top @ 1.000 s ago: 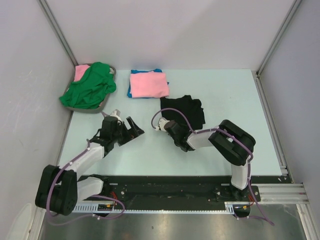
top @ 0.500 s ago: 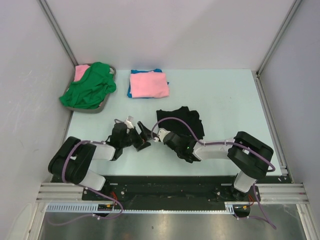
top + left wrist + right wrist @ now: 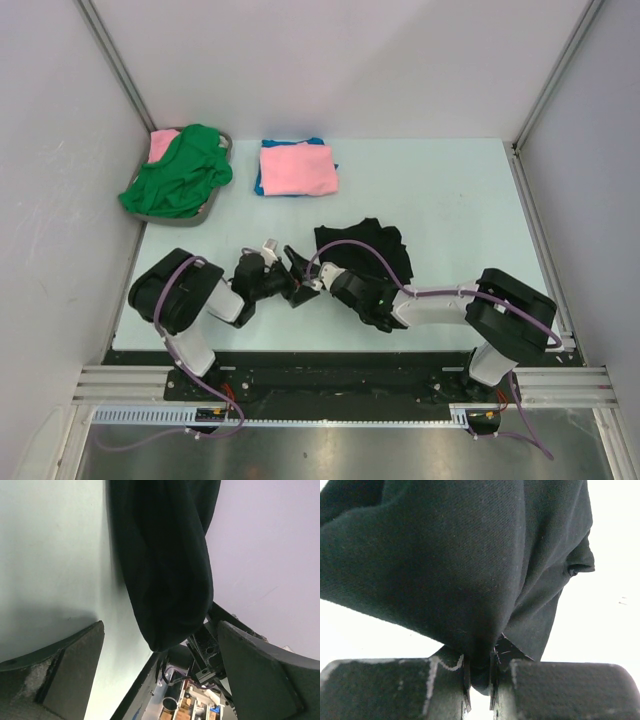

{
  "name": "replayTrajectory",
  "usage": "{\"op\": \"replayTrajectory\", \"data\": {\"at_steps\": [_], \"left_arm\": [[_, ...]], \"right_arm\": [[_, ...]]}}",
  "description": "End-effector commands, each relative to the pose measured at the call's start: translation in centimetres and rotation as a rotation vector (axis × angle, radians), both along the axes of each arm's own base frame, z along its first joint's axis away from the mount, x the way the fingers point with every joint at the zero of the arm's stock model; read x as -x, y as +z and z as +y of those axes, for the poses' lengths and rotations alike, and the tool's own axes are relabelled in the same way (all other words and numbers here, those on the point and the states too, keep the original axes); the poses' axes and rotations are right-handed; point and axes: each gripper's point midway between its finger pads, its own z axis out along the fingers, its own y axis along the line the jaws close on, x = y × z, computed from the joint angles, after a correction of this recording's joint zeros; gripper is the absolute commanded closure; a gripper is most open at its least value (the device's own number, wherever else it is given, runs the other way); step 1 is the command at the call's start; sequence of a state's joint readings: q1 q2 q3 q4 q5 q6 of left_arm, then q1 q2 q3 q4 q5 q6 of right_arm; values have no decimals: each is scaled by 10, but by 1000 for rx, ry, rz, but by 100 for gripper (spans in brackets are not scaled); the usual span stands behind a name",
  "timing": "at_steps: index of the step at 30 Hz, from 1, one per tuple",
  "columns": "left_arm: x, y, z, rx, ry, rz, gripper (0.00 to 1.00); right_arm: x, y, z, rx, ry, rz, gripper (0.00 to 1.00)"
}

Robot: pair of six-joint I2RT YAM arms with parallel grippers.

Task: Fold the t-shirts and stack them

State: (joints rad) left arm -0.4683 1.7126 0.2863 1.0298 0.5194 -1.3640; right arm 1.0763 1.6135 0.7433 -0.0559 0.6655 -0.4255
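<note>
Black t-shirt (image 3: pixel 366 246) bunched mid-bench (image 3: pixel 455 190), long axis near-left to far-right, near-left corner pinched in the clenched right gripper (image 3: pixel 479 677), left gripper (image 3: pixel 298 275) spread wide just beside.

Pale green table (image 3: pixel 450 190), grey tray (image 3: pixel 196 220) far-left, blue t-shirt (image 3: pixel 259 186) beneath pink one (image 3: pixel 297 168), crumpled black t-shirt (image 3: pixel 375 245) mid-table.

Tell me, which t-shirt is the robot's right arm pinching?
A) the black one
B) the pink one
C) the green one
A: in the right wrist view, the right fingers are closed on a fold of the black t-shirt.
</note>
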Motion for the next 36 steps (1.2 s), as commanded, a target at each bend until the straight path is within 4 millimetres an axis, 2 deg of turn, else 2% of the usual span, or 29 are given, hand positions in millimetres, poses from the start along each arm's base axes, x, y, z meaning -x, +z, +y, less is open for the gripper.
{"op": "replayTrajectory", "data": {"at_steps": [1,6,12,24,36], "left_arm": [[0,15,-18,80,-22,-27,0],[4,9,-40,63,-79,-3,0],[2,-3,-46,27,-76,22,0],[-18,-21,-57,18,-55,60,0],[-26,-31,-58,9,-64,77,0]], "right_arm": [[3,17,3,-45,-11,-38,100],[6,34,7,-68,1,-73,100],[14,43,10,-67,23,-89,100],[48,40,14,-55,53,-59,100],[68,43,11,-33,76,-60,100]]}}
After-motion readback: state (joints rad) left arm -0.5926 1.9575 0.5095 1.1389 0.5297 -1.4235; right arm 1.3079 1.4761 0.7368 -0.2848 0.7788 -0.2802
